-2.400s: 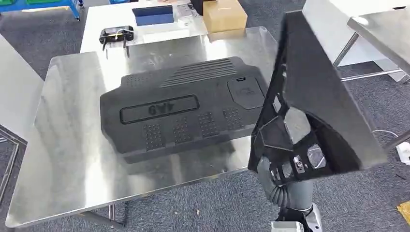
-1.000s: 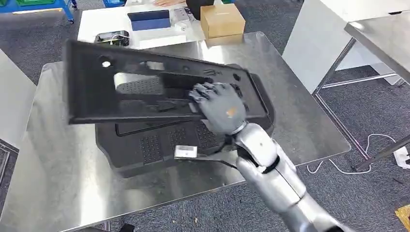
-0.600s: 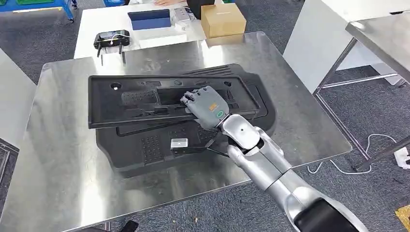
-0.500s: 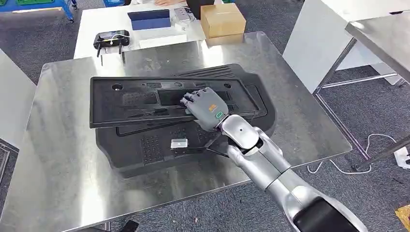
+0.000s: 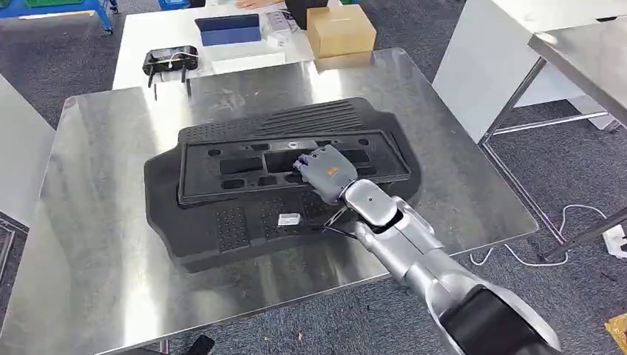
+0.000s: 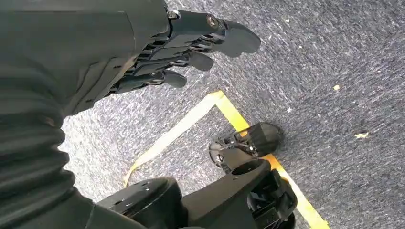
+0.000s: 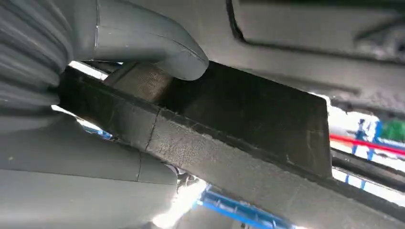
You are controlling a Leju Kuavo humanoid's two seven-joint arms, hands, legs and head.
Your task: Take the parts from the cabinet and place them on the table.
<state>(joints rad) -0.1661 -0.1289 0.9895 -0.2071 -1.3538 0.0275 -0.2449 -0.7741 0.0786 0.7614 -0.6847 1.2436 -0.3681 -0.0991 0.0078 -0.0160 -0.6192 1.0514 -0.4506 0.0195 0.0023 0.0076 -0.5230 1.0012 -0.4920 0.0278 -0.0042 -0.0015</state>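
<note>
The right hand (image 5: 323, 168) grips the black frame part (image 5: 292, 164) by its rim — still held above the large black cover (image 5: 222, 222) at table (image 5: 96, 244) centre — so lower it gently onto the cover before releasing.

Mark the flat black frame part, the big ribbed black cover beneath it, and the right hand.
flat black frame part (image 5: 222, 171), head view, on its left section.
big ribbed black cover (image 5: 318, 117), head view, on its ribbed far area.
right hand (image 5: 325, 170), head view, on its back.
</note>
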